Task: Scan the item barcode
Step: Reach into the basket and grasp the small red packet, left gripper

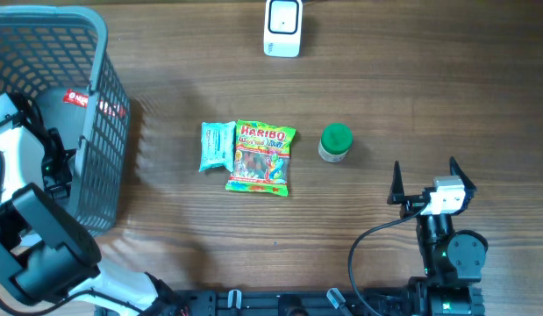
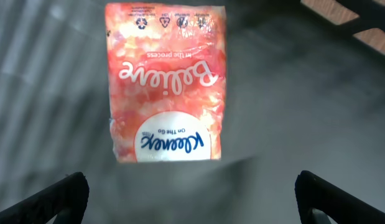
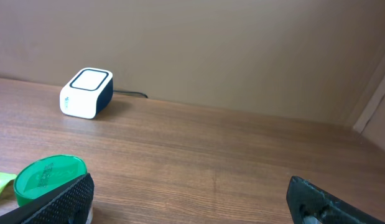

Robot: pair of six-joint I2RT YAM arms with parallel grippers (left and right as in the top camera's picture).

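overhead: one scanner point(image 1: 282, 26), one basket point(image 1: 104, 132), one teal pack point(image 1: 217, 146), one haribo bag point(image 1: 262, 156), one green-lidded jar point(image 1: 335, 142). legible only from left wrist: one kleenex pack point(image 2: 165, 87). left gripper point(image 2: 192, 198), right gripper point(image 1: 425, 180) spread wide, empty.

1. basket point(image 1: 104, 105): cut by the overhead's left edge; my left arm point(image 1: 34, 228) covers part of its inside.
2. tissue pack point(image 2: 164, 87): top edge just inside the left wrist frame, and the small print is too soft for me to read.
3. left gripper point(image 2: 192, 199): i get only two fingertips at the bottom corners.
4. jar point(image 3: 49, 180): base cut off, partly behind a finger point(image 3: 61, 199) of my right gripper point(image 3: 189, 196).
5. teal pack point(image 1: 217, 146): print too small; i cannot tell if it goes under the haribo bag point(image 1: 261, 156).
6. scanner point(image 1: 282, 26): top clipped in the overhead.
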